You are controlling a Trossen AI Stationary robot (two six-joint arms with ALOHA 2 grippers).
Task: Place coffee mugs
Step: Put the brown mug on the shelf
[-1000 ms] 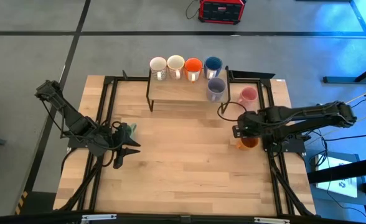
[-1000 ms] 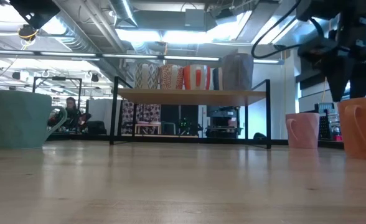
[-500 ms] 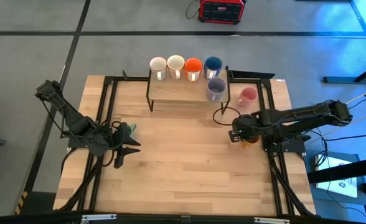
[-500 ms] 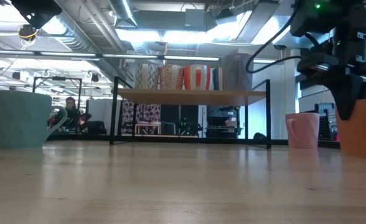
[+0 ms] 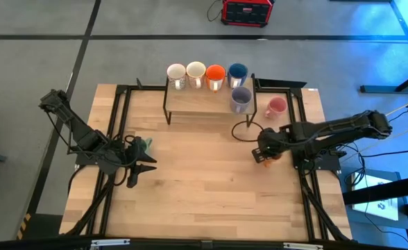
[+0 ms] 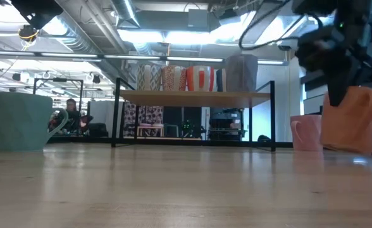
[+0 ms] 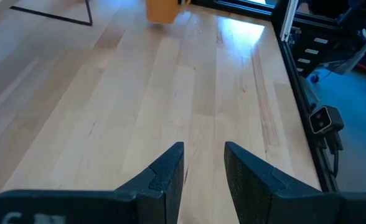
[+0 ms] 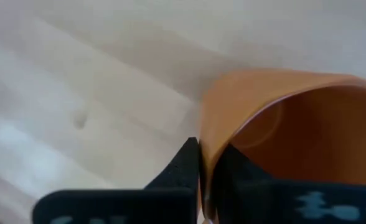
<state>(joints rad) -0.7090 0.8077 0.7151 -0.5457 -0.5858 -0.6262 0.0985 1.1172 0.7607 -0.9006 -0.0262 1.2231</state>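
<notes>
An amber orange mug hangs tilted just above the table near its right edge, with my right gripper shut on it. A black-framed wooden shelf at the far edge carries two white mugs, a bright orange mug, a blue mug and a lavender-grey mug. The pink mug stands on the table right of the shelf. A pale green mug stands at the left, beside my left gripper, which is open over bare wood. My right gripper pinches the amber mug's wall at the rim, one finger inside the mug and one finger outside. The fingers come from above, pointing down. The mug hangs tilted below them, its base clear of the table.
The shelf's black legs stand between the pink mug and the middle of the table. Black rails run along both sides of the tabletop. Bare wood fills the middle and near part.
My right gripper has shut on the amber mug's rim and drawn a little toward the table's left. The mug, which stood upright on the table, now hangs tilted and lifted off the wood.
</notes>
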